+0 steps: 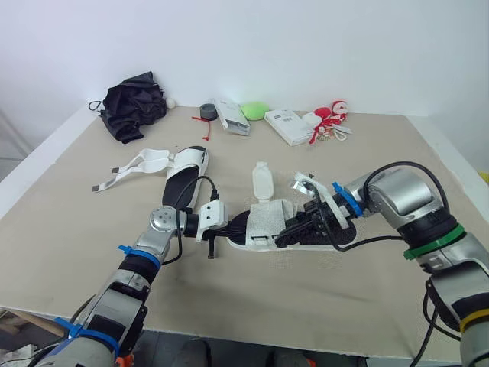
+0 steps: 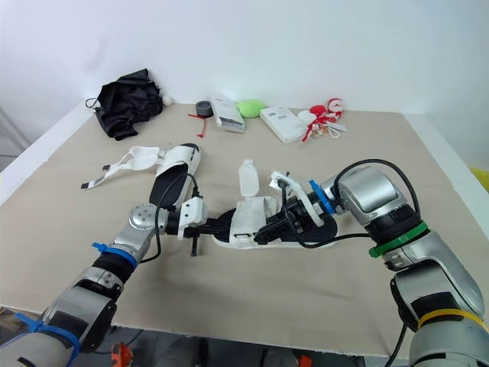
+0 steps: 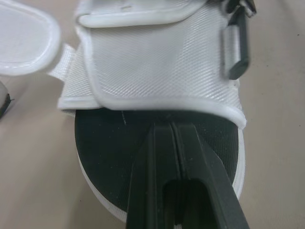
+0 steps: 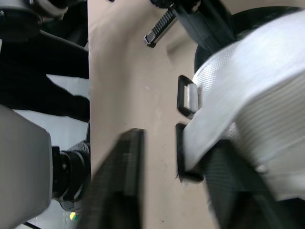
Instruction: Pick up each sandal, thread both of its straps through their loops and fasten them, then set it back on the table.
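Through the head cameras I am seeing the black-soled sandal with white mesh straps (image 1: 266,220) lying mid-way across the beige table (image 1: 76,229). My left pincer (image 1: 238,223) is at its left end and my right pincer (image 1: 294,229) is at its straps.

In the left wrist view, the left pincer's fingers (image 3: 157,157) are pressing together over the black footbed.

In the right wrist view, the right pincer is partly open, one finger under a strap, beside the black rectangular loop (image 4: 188,98).

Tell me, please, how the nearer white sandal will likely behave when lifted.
The sandal probably lifts lightly: its sole looks thin. Its woven strap seems floppy, and the unfastened flap would likely dangle. Lying flat, it is unlikely to roll.
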Controlling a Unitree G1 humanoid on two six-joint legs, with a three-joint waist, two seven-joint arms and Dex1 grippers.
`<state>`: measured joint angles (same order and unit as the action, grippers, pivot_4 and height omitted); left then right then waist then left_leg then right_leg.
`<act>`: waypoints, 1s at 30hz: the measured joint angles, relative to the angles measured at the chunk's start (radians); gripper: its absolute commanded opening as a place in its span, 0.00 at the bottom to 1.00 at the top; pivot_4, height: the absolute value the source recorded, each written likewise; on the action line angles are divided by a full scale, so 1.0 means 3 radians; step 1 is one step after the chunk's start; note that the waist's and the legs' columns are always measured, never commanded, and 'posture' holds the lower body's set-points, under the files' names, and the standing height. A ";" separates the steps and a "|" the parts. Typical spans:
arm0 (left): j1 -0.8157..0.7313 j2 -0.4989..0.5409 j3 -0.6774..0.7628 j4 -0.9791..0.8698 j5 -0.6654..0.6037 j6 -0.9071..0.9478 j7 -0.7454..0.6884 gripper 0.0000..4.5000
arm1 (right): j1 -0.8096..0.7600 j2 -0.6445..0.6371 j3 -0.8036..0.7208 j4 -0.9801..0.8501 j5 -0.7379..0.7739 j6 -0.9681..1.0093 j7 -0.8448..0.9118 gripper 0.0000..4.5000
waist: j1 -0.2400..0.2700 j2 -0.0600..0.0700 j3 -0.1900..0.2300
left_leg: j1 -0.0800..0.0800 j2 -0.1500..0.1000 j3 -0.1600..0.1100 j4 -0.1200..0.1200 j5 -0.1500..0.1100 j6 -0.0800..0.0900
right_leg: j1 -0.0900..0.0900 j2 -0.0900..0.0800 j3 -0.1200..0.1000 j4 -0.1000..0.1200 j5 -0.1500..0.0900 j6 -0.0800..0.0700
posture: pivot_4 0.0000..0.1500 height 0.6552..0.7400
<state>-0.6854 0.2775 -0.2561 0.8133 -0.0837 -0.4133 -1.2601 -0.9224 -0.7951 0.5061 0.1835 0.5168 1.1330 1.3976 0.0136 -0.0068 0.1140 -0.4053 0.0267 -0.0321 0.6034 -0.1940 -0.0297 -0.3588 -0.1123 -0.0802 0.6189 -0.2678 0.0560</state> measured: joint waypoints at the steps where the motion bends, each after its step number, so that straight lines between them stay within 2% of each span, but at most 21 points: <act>1: 0.0000 0.0001 0.0000 0.0000 0.0000 0.0000 0.0002 0.00 | -0.0002 0.0000 -0.0022 0.0045 0.0000 0.0027 -0.0009 0.57 | 0.0000 0.0000 0.0000 | 0.0000 0.0000 0.0000 0.0000 0.0000 0.0000 | 0.0000 0.0000 0.0000 0.0000 0.0000 0.0000 | 1.00 1.00; 4: -0.0002 0.0003 0.0000 0.0003 0.0000 0.0001 0.0014 0.00 | -0.0065 -0.0029 -0.0341 0.0322 0.0112 0.0293 -0.0025 0.57 | 0.0000 0.0002 0.0004 | 0.0000 0.0000 0.0000 0.0000 0.0000 0.0000 | -0.0002 0.0000 0.0000 0.0000 0.0002 -0.0002 | 1.00 1.00; 8: -0.0015 0.0001 -0.0001 0.0015 0.0000 0.0003 -0.0017 0.00 | 0.0143 -0.0265 -0.0774 -0.0029 0.0383 0.0440 0.0005 0.57 | 0.0004 0.0000 0.0003 | 0.0001 0.0001 -0.0001 -0.0001 -0.0002 -0.0003 | 0.0001 0.0000 -0.0003 0.0000 -0.0001 -0.0005 | 1.00 1.00; 11: -0.0028 0.0003 -0.0001 0.0045 0.0000 0.0003 -0.0012 0.00 | 0.0271 -0.0181 -0.0915 -0.0099 0.0445 0.0607 -0.0188 0.57 | 0.0003 0.0001 0.0003 | 0.0005 0.0001 0.0001 0.0000 -0.0002 -0.0004 | 0.0001 -0.0001 -0.0002 0.0000 -0.0003 -0.0009 | 1.00 1.00; 20: -0.0070 -0.0033 -0.0001 0.0103 0.0001 0.0003 -0.0018 0.00 | 0.0264 -0.0008 -0.0921 -0.0123 0.0489 0.0791 -0.0459 0.57 | 0.0007 0.0003 0.0006 | 0.0000 0.0000 0.0001 0.0001 -0.0002 -0.0003 | 0.0004 -0.0002 -0.0002 0.0000 -0.0003 -0.0009 | 1.00 1.00; 26: -0.0076 -0.0047 -0.0002 0.0104 0.0003 0.0003 -0.0019 0.00 | 0.0455 -0.0285 -0.1007 -0.0505 0.0629 0.0768 -0.0349 0.57 | 0.0020 0.0001 0.0007 | -0.0001 -0.0002 -0.0002 0.0003 -0.0002 -0.0003 | 0.0009 -0.0002 -0.0002 -0.0001 -0.0002 -0.0002 | 1.00 1.00; 30: -0.0073 -0.0028 -0.0003 0.0104 0.0003 0.0003 -0.0020 0.00 | 0.0896 -0.0475 -0.1211 -0.0941 0.0776 0.0750 -0.0350 0.57 | 0.0020 -0.0005 0.0007 | 0.0005 0.0000 0.0000 0.0003 -0.0004 -0.0006 | 0.0009 -0.0003 -0.0005 -0.0003 -0.0009 -0.0010 | 1.00 1.00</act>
<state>-0.7073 0.2691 -0.2571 0.8446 -0.0827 -0.4124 -1.2661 -0.6535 -0.9377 0.1428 -0.0988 0.7495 1.3578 1.2928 0.0195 -0.0083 0.1161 -0.4036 0.0269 -0.0322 0.6044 -0.1951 -0.0315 -0.3560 -0.1132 -0.0816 0.6179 -0.2706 0.0530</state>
